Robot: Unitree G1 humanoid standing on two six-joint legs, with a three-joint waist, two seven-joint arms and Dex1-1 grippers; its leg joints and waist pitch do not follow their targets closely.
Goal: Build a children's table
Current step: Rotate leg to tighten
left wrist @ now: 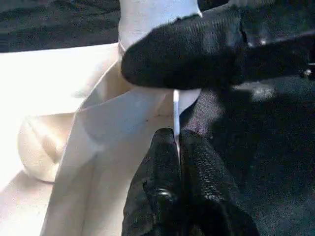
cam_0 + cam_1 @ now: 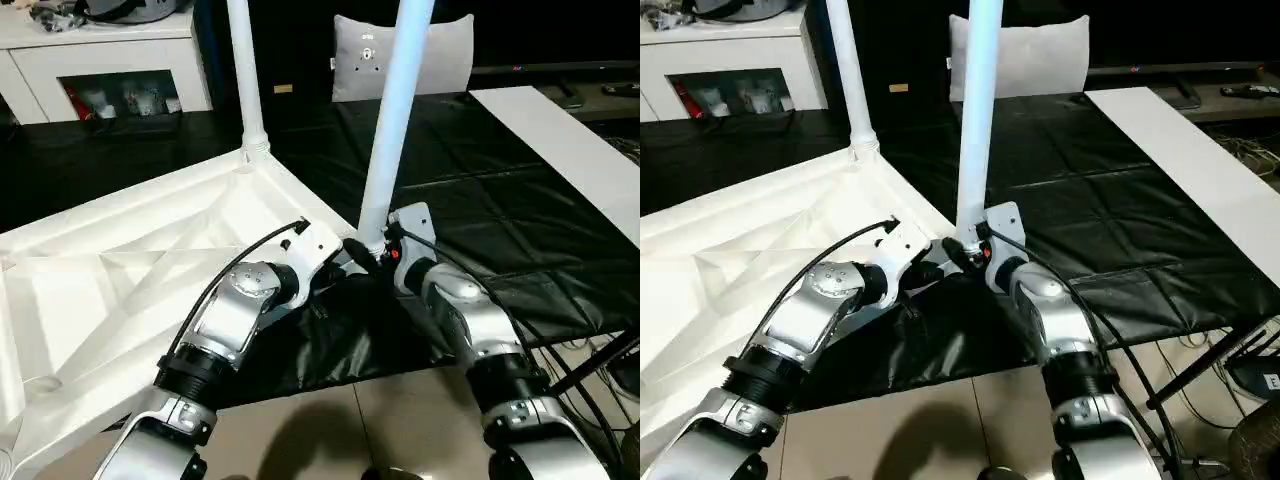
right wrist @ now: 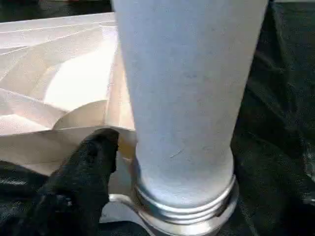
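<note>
The white tabletop point(image 2: 120, 270) lies upside down on a black sheet, ribbed underside up. One white leg point(image 2: 245, 80) stands upright in the far corner socket. A second leg point(image 2: 390, 130) stands upright at the near right corner, its ringed base point(image 3: 182, 196) at the socket. My left gripper point(image 1: 176, 135) is shut on the tabletop's thin rim just beside that corner. My right gripper point(image 2: 383, 250) is at the base of this second leg, open. One of its fingers point(image 3: 86, 172) stands a little apart from the leg; the other is on the leg's other side.
The black sheet point(image 2: 480, 180) covers the work surface out to the right. A white cabinet point(image 2: 110, 60) stands at the back left, a grey cushion point(image 2: 440, 50) behind the near leg. A long white board point(image 2: 570, 150) runs along the right. Cables point(image 2: 600, 370) lie on the tiled floor.
</note>
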